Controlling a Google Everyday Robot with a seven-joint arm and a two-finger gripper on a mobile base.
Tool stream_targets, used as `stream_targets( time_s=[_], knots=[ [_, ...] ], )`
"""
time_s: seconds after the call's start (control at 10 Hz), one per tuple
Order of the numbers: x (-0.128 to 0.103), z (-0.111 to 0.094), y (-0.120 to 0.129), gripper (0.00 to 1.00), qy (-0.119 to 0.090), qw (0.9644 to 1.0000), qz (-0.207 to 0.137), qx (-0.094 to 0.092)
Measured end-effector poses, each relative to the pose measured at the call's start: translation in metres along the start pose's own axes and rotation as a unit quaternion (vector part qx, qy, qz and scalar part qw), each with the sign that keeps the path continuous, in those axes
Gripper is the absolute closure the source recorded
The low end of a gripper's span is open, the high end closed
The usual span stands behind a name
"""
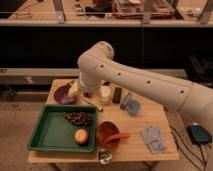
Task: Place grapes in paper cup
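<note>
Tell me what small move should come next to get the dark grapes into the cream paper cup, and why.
Probably bring the open gripper down over the dark purple grape bunch. It hangs near the cream paper cup, while the bunch lies untouched in the green plastic tray.
</note>
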State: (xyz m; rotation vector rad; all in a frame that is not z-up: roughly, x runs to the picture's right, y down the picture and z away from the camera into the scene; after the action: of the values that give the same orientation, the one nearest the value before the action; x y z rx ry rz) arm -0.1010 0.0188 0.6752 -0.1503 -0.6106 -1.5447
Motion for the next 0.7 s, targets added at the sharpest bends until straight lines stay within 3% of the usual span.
stream_targets(
  time_s=[0.4,0.7],
  knots=[
    [-0.003,0.070,-0.022,0.20,-0.024,0.9995,-0.022,-0.008],
    [-0.012,0.121,-0.021,0.20,-0.048,0.9983,-0.024,-0.023]
  ],
)
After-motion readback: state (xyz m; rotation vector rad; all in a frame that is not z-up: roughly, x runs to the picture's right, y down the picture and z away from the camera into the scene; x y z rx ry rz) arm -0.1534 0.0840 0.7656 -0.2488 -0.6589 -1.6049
